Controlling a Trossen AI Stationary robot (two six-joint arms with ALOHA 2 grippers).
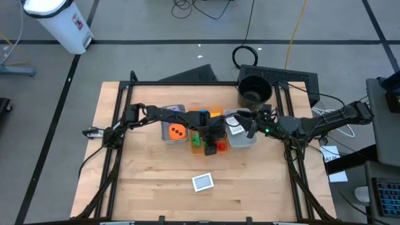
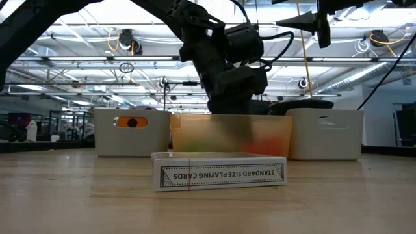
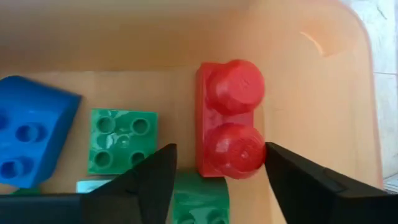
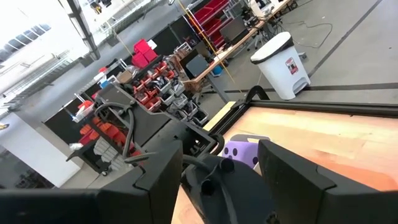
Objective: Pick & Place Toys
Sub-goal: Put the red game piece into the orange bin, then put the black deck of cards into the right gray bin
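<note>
A red two-stud brick [image 3: 229,118] lies in the translucent orange tray [image 3: 186,37], beside two green bricks [image 3: 121,140] and a blue brick [image 3: 31,130]. My left gripper [image 3: 221,155] is open, low inside that tray [image 1: 214,139], with one finger on each side of the red brick's near end; a gap shows on one side. My right gripper [image 1: 249,124] is open and empty in the air over the right grey tray [image 1: 242,139]. An orange spotted die [image 1: 177,131] lies in the left grey tray. A purple die [image 4: 239,152] shows past my right fingers.
A box of playing cards [image 1: 202,182] lies flat on the bare wood near the table's front edge and shows in the low view [image 2: 220,174]. The black round bucket [image 1: 254,90] stands behind the right grey tray. The three trays stand side by side mid-table.
</note>
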